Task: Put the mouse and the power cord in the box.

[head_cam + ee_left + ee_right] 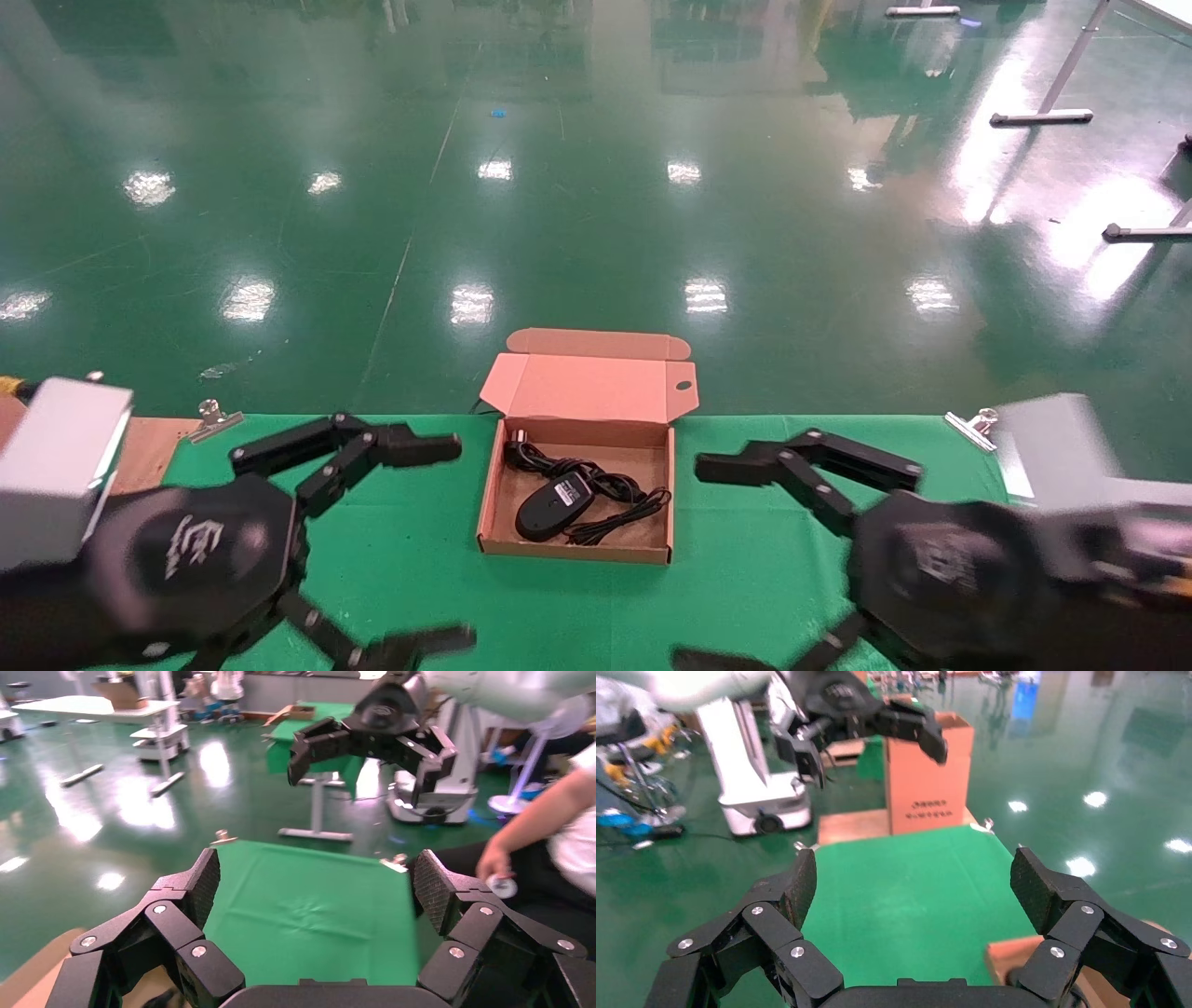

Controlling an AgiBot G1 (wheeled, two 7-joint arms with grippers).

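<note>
Glossy green floor (596,186) with ceiling-light reflections, green-covered table (419,559), possibly white table legs (1052,102) far right.

mouse (553,504) in box (495,503) | power cord (615,496) behind, beside mouse

A green-covered bench (419,559) carries the box (494,508), which sits open near its far edge. Metal clips (214,417) pin the cloth at both far corners.
</note>
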